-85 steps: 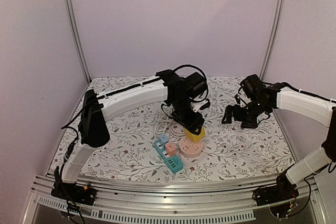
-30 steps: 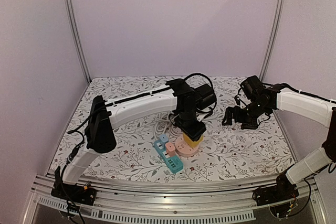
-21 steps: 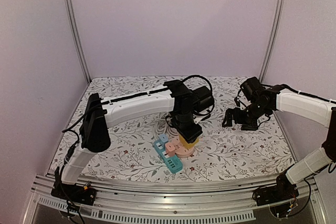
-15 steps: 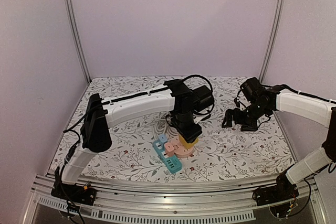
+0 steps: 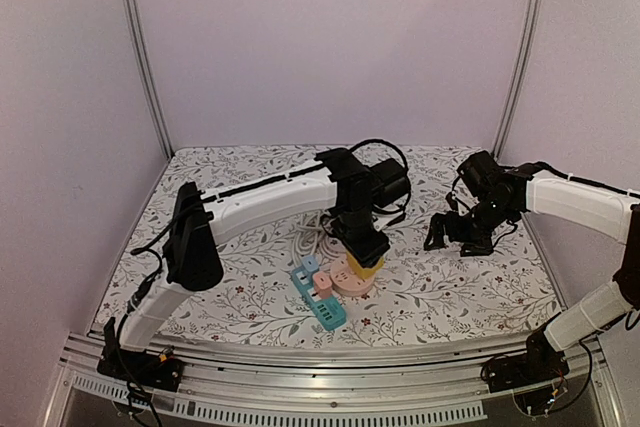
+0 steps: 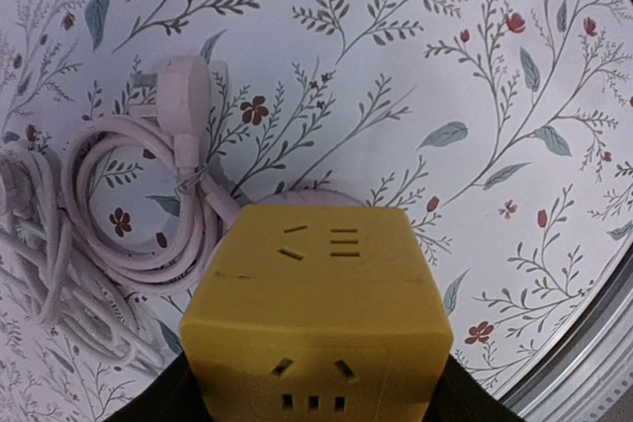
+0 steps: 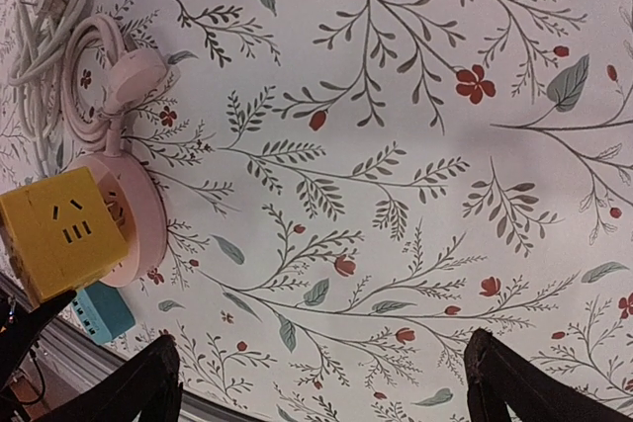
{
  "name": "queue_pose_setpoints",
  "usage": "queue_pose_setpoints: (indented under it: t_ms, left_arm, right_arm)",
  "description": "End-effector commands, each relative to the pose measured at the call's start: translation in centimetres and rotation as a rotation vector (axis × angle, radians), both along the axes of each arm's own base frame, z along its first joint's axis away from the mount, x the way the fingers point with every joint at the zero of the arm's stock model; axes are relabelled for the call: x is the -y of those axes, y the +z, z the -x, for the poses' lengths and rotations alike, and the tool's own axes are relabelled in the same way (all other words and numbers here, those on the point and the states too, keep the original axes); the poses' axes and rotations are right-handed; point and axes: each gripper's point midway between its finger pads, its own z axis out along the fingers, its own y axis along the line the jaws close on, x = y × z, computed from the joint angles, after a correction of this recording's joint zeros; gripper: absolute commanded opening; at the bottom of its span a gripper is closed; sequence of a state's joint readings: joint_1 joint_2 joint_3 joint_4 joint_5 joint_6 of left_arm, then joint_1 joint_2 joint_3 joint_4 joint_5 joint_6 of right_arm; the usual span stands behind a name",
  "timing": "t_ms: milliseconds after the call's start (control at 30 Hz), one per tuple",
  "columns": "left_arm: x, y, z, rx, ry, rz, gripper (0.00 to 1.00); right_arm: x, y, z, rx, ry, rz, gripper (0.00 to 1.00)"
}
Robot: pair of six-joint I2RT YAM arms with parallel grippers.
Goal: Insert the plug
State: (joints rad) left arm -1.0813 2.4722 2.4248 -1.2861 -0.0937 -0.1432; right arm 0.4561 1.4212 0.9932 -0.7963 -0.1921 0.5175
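Mid-insertion, I judge: the left gripper (image 5: 364, 250) clamps the yellow plastic cube adapter (image 6: 316, 313) over the round pink plastic socket hub (image 7: 136, 207), needing a straight downward push; the right gripper (image 7: 321, 382), at three o'clock, gapes wide.

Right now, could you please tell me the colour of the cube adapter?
The cube adapter is mustard yellow, clearest in the left wrist view.

A yellow cube adapter (image 6: 316, 318) looms beside a coiled pink cord (image 6: 183, 106).

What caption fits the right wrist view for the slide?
Open right gripper over the floral cloth; yellow cube adapter, held by left gripper, over the pink round socket hub.
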Motion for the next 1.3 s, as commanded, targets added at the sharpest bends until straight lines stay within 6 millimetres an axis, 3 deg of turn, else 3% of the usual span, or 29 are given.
queue_pose_setpoints:
  t_ms: [0,167,300,500,700,1000,1267]
  left_arm:
    - [-1.4,-2.2,-0.3,-0.062,0.026,-0.048,0.00]
    - [-1.8,2.3,-1.0,-0.062,0.043,0.058,0.00]
    - [-2.2,3.9,-1.3,-0.127,0.055,0.150,0.00]
    - [-3.0,3.4,-0.8,-0.261,0.057,0.206,0.00]
    - [-1.9,4.5,-0.6,-0.322,0.068,0.293,0.00]
    - [-2.2,3.0,-0.7,-0.261,0.114,0.198,0.00]
    - [-3.1,3.2,-1.6,-0.189,0.127,0.146,0.00]
  right_arm:
    - [-0.2,0.5,-0.2,0.007,0.008,-0.007,0.99]
    - [-0.6,1.3,-1.5,0.027,0.004,-0.004,0.99]
    - [-0.7,1.8,-1.9,0.035,-0.001,-0.001,0.99]
    - [-0.4,1.7,-1.5,0.030,-0.017,-0.001,0.99]
    - [0.0,1.3,-0.6,0.026,-0.036,-0.011,0.99]
    - [0.0,0.7,0.0,0.024,-0.054,-0.032,0.99]
    - [0.2,0.4,0.3,0.024,-0.056,-0.034,0.99]
